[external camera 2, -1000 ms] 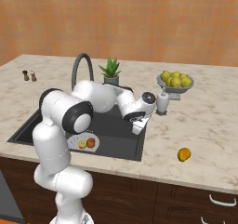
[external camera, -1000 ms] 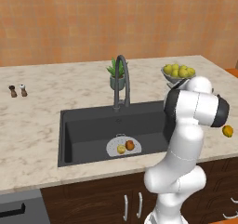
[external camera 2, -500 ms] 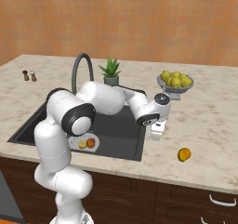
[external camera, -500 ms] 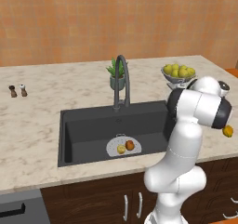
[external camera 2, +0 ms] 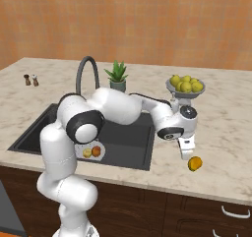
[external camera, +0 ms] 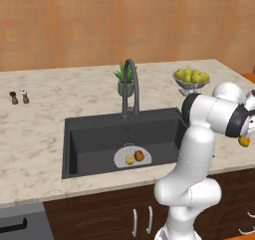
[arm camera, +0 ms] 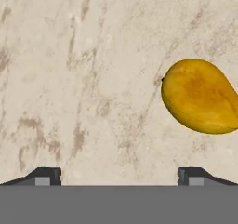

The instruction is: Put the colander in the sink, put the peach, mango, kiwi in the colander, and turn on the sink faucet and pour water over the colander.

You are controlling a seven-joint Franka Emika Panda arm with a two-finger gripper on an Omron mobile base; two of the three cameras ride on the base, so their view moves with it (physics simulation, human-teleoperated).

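Colander (external camera: 130, 157) sits on the floor of the sink (external camera: 99, 139), toward its front middle, with a yellow fruit (external camera: 129, 160) and an orange-red fruit (external camera: 139, 155) side by side inside it. At the desk's (external camera: 45, 124) far left, near the back edge, stand two small shakers (external camera: 19, 97). Behind the sink rises the faucet (external camera: 130, 87), its arched spout over the basin, and a potted plant (external camera: 124, 79) stands just behind it. Further right, near the back edge, is a grey bowl of yellow-green fruit (external camera 2: 185, 86). Right of the sink, near the front edge, the mango (external camera 2: 195, 163) lies on the desk. The gripper (external camera 2: 186, 149) hangs just beside it, fingers (arm camera: 46, 175) spread wide and holding nothing; the mango lies off to one side, not between them.
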